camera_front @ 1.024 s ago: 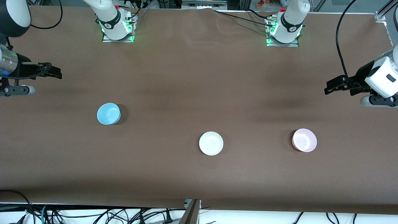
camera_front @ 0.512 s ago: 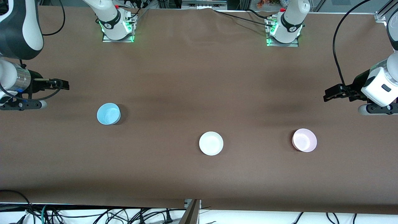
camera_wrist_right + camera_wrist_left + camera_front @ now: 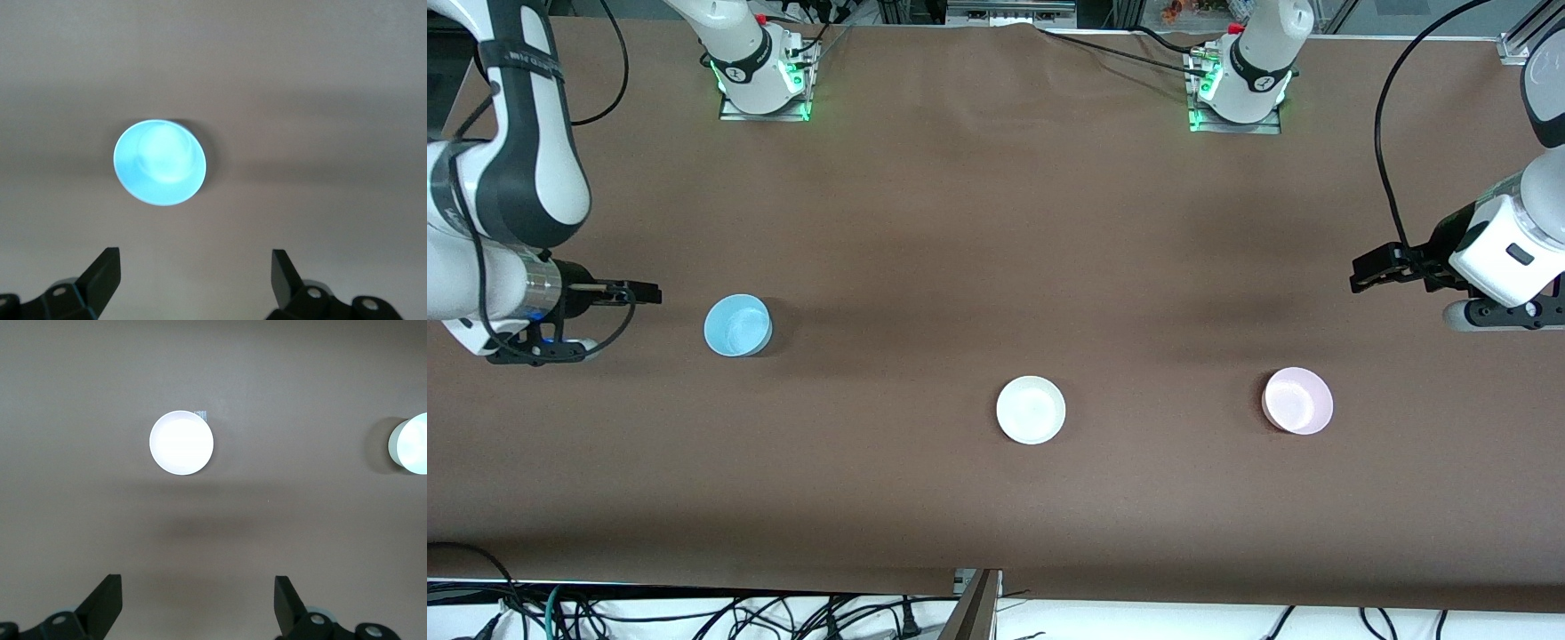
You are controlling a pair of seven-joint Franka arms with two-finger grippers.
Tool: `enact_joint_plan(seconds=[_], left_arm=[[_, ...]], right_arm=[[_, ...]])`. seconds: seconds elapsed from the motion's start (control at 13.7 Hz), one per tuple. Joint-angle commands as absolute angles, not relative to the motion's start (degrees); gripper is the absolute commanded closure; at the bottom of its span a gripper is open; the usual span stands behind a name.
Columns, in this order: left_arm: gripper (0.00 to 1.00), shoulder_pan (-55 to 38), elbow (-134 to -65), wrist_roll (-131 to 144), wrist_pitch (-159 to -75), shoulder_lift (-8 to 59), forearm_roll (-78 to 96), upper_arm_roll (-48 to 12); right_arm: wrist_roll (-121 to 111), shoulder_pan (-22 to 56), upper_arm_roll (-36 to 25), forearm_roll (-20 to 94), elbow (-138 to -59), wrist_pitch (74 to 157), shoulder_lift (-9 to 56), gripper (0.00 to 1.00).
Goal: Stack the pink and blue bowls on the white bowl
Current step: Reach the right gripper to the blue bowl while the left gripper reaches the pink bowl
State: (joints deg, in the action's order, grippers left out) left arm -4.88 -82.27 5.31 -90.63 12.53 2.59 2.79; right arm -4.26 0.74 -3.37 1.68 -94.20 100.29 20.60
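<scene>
Bowls pink point(image 3: 1298, 401), blue point(image 3: 736, 325), white point(image 3: 1031, 410): empty, apart; pincers left point(image 3: 1371, 269), right point(image 3: 639, 293) spread.

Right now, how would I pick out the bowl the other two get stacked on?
On the brown table, three small bowls sit apart from one another. The white bowl is the middle one, nearest the front camera, between the blue bowl toward the right arm's end and the pink bowl toward the left arm's. It is the only uncoloured one.
</scene>
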Motion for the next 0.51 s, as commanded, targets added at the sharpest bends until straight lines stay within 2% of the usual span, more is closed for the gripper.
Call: enact_joint_plan(seconds=[0.0, 0.22, 0.44], left_arm=[[0.00, -4.9, -81.8, 6.0, -90.3, 13.4, 1.3, 2.7], [0.00, -4.9, -81.7, 6.0, -90.4, 14.0, 1.3, 2.8], [0.00, -4.7, -81.7, 6.0, -90.7, 15.7, 1.3, 2.9]], right_arm=[[-3.7, 0.2, -2.9, 2.7, -98.0, 105.0, 20.2, 0.00], [-3.7, 0.2, -2.8, 2.7, -102.7, 112.0, 20.3, 0.00], [-3.7, 0.2, -2.8, 5.0, -104.3, 113.3, 20.1, 0.00]])
